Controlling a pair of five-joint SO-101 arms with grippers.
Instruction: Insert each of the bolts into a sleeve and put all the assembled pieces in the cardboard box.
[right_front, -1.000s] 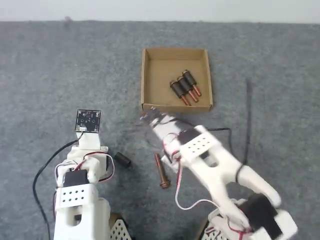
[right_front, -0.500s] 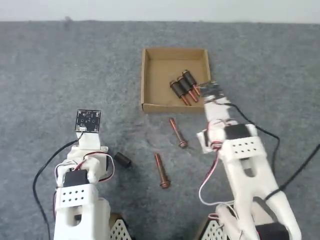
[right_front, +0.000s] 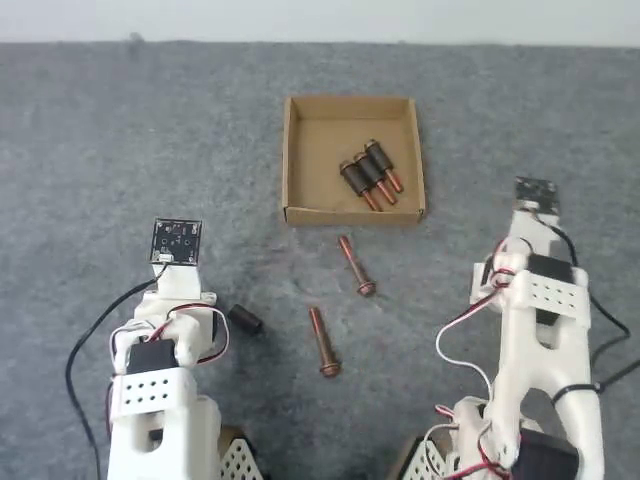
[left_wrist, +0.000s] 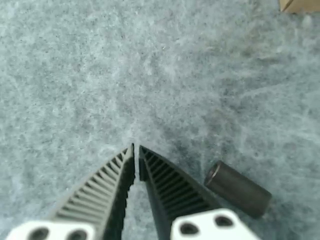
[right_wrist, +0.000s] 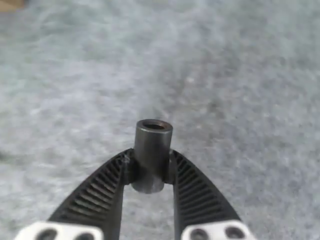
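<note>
At the right side of the grey carpeted table (right_front: 120, 120), your right arm has swung clear within the last second, away from the ground in front of the shallow brown cardboard box (right_front: 290, 160). Your right gripper (right_wrist: 150, 161) is clamped on a short dark metal sleeve (right_wrist: 153, 142), held upright with its open bore facing up. The sweep uncovered one of two long copper-coloured bolts (right_front: 355, 265) lying loose before the box, so you likely need one brought to the held sleeve next. Three assembled pieces (right_front: 370, 175) lie inside the box. Your left gripper (left_wrist: 136, 150) has not moved: its jaws are closed on nothing, with a second dark sleeve (left_wrist: 239, 189) lying just beside it.
</note>
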